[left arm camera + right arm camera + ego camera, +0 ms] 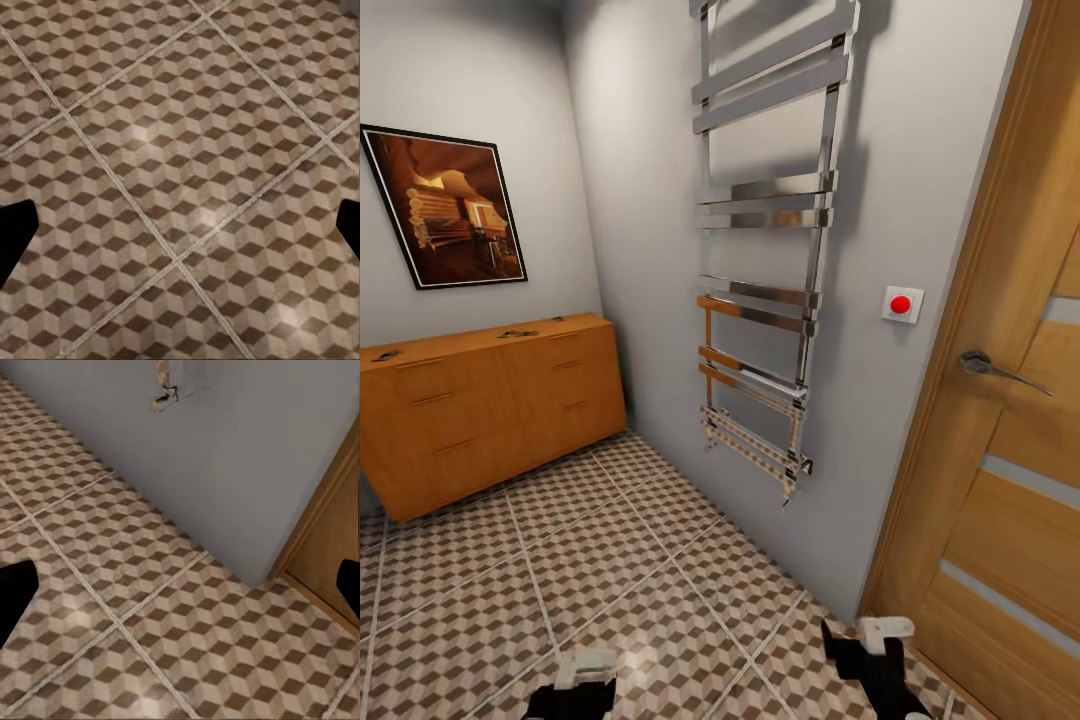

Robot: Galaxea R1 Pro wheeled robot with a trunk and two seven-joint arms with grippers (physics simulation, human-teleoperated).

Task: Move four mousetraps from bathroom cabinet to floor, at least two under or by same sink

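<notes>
Bathroom floor [610, 580] under both wide-spread end effectors; small dark shapes, perhaps mousetraps [518, 333], top the cabinet [480, 410].

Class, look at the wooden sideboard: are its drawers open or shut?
Shut. In the head view every drawer front of the cabinet sits flush, bar handles in line, no gap showing. Small dark items rest on its top.

A chrome towel rail [770, 240] hangs on the grey wall [920, 130]. A red button [901, 304] sits between it and the wooden door [1010, 430]. A framed picture [445, 207] hangs on the adjoining wall.
</notes>
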